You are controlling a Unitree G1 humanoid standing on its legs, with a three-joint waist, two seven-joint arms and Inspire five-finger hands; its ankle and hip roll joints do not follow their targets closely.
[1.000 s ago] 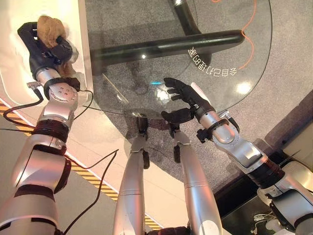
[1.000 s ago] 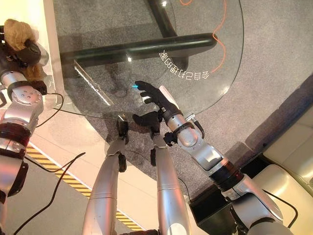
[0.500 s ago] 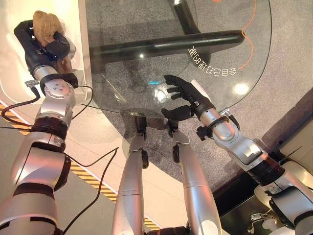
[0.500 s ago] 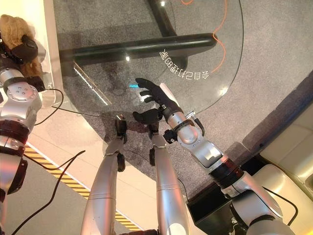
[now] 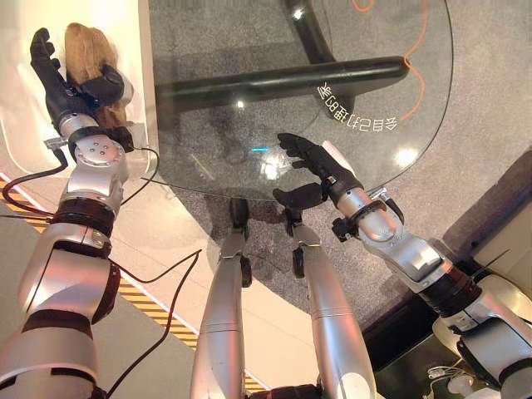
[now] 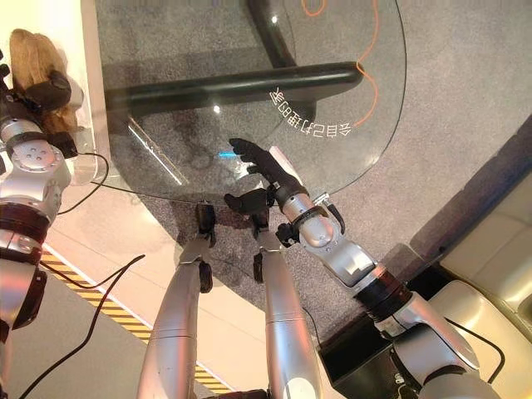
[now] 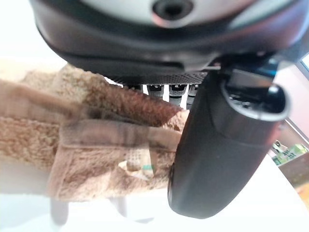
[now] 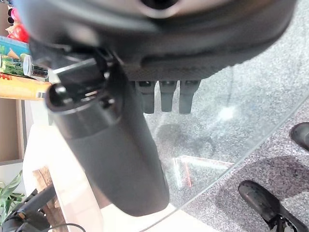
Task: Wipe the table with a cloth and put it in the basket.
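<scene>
Left hand [image 5: 73,93] reaches out past the left edge of the glass table [image 5: 208,50], over a white basket [image 5: 25,141]. Its fingers [image 5: 43,51] stand straight and apart from the thumb, so the hand is open and grips nothing. The brown cloth [image 5: 90,43] lies just beyond the palm, touching the thumb; in the left wrist view the cloth [image 7: 72,145] sits bunched and folded on the white surface under the fingers. Whether it has fully dropped or rests partly against the thumb cannot be told.

The arm's reach to the side places the hand over the basket's white floor, which suits a release there rather than on the table. The open fingers suggest the cloth is being let go, so the wiping part of the task is probably done and the placing is at or near its end.

Right hand [image 5: 317,170] hovers over the near part of the table, fingers relaxed and spread, thumb below the rim; it holds nothing. In the right wrist view its fingers [image 8: 166,94] point down toward the glass with clear pane beneath them. Its idle position keeps it out of the left arm's way.

A black curved frame [image 5: 283,75] under the glass and an orange line [image 5: 420,79] on the glass play no part.
</scene>
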